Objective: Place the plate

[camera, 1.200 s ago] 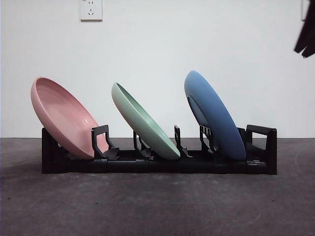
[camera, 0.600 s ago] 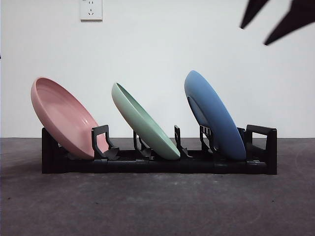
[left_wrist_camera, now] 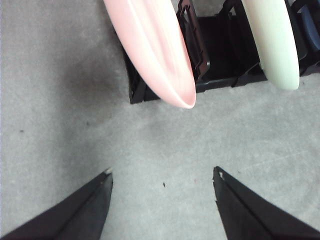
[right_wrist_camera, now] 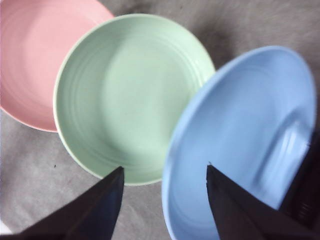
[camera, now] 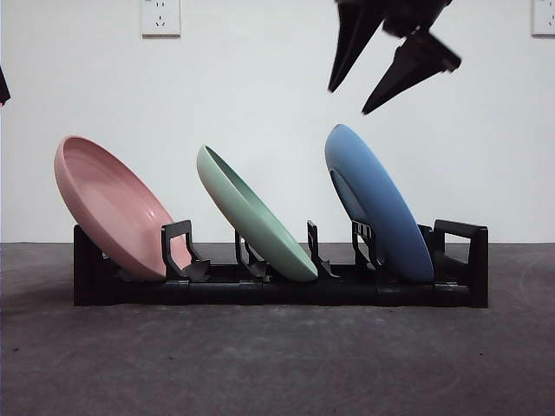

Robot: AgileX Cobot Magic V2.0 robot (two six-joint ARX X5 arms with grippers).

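Observation:
A black rack point(camera: 455, 260) on the table holds three tilted plates: a pink plate point(camera: 108, 204) at the left, a green plate point(camera: 251, 217) in the middle and a blue plate point(camera: 377, 204) at the right. My right gripper point(camera: 347, 100) is open and empty, hanging just above the blue plate's top edge; its wrist view looks down on the blue plate point(right_wrist_camera: 240, 135), the green plate point(right_wrist_camera: 130, 95) and the pink plate point(right_wrist_camera: 30, 60). My left gripper point(left_wrist_camera: 162, 177) is open and empty over the bare table, short of the pink plate point(left_wrist_camera: 150, 50).
A white wall stands behind the rack, with a socket point(camera: 160, 17) at the top left. Grey table surface point(camera: 277, 364) lies in front of the rack. A black tip point(camera: 3, 87) shows at the left edge.
My right gripper has come in from the top right corner, moving left and down to above the blue plate. The plates and rack have not moved.

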